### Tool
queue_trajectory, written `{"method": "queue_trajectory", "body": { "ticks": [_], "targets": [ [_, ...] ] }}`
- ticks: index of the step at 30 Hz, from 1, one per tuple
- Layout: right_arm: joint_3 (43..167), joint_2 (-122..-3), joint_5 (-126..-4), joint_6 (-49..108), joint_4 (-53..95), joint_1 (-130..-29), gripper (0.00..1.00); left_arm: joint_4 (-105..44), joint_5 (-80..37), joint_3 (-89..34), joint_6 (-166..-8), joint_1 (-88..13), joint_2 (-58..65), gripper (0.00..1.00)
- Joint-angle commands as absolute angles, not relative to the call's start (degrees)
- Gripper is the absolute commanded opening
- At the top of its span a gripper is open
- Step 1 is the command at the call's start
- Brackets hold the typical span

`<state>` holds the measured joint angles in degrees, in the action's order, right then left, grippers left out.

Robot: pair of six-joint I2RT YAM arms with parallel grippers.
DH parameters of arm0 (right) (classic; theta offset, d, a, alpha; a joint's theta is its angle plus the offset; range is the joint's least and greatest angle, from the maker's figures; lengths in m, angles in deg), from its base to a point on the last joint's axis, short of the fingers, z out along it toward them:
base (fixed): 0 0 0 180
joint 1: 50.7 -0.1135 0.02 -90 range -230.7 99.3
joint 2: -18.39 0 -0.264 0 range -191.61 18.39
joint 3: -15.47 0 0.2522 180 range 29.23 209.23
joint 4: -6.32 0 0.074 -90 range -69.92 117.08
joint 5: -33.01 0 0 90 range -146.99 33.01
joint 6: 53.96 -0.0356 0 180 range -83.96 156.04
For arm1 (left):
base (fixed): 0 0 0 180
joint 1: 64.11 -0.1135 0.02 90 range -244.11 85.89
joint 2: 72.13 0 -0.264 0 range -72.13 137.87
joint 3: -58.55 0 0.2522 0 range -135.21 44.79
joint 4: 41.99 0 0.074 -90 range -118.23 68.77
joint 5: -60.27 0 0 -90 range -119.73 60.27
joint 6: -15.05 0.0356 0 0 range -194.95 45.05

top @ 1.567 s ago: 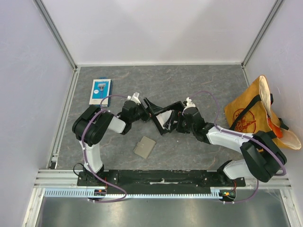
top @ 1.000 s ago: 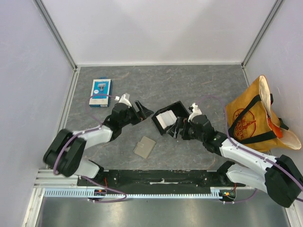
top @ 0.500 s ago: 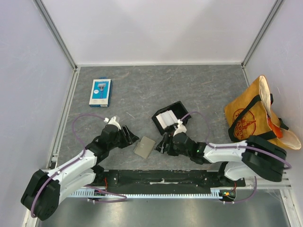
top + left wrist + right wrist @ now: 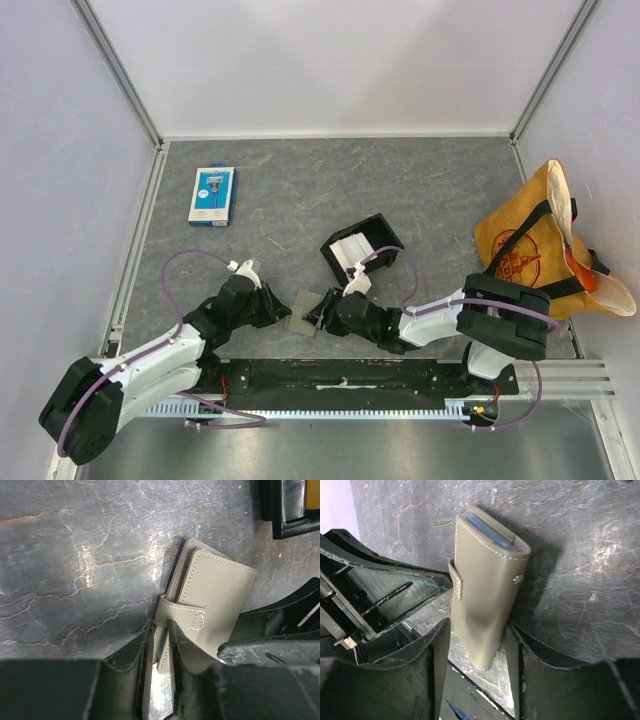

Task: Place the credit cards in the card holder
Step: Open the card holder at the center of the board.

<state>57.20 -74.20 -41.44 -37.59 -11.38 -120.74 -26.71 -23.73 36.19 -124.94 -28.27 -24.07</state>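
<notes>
Card holder (image 4: 215,590): flat, roughly square, grey-tan leather-like cover with pale stitching along its rounded edges. It is folded shut, and a short strap with a small snap wraps one side. In the right wrist view, thin blue edges show at its far end.

It lies on the dark, marbled stone-look table (image 4: 300,180), close to the near edge, between the two grippers and just on the near side of the black tray (image 4: 385,232). We cannot tell whether it lies fully flat.

Left gripper (image 4: 159,630): matte black fingers (image 4: 181,655) stand only narrowly apart, with the holder's strap-side edge in the slit between them. One tip overlaps the strap. We cannot tell whether they are actually pinching.

Right gripper (image 4: 479,635): fingers (image 4: 432,670) are spread wider than the holder and straddle its near end from the other side. A sliver of gap shows on at least one side, so it grips nothing.

Credit cards (image 4: 349,251): a white stack sits inside the tray, apart from both grippers.
</notes>
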Motion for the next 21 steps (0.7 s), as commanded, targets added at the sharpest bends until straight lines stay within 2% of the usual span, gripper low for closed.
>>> {"method": "queue_trajectory", "body": {
  "ticks": [1, 3, 7, 9, 15, 17, 21],
  "targets": [
    [58.23, -76.18, -38.45, -37.01, -11.21, -121.28, 0.48, -28.05, -22.43, 38.28, -126.54, -26.23, -22.82, 0.22],
    [58.32, -74.95, -37.92, -35.51, -10.86, -121.28, 0.4, -27.97, -22.69, 38.72, -126.98, -25.62, -22.73, 0.21],
    [59.2, -68.73, -34.68, -27.72, -3.96, -121.28, 0.14, -26.48, -24.36, 38.38, -127.16, -25.35, -25.62, 0.21],
    [61.21, -63.29, -32.65, -21.12, 5.09, -121.28, 0.11, -22.19, -26.81, 36.36, -126.28, -25.35, -28.17, 0.29],
    [68.42, -46.41, -25.62, -4.06, 36.73, -121.72, 0.09, -12.51, -34.99, 28.28, -123.03, -25.52, -31.96, 0.64],
    [71.75, -45.15, -22.9, -1.76, 46.49, -122.42, 0.08, -10.48, -36.49, 25.9, -122.59, -25.61, -31.35, 0.7],
    [78.43, -51.01, -19.21, -1.4, 61.78, -125.92, 0.08, -9.69, -37.11, 23.09, -122.5, -25.96, -28.72, 0.74]
  ]
}}
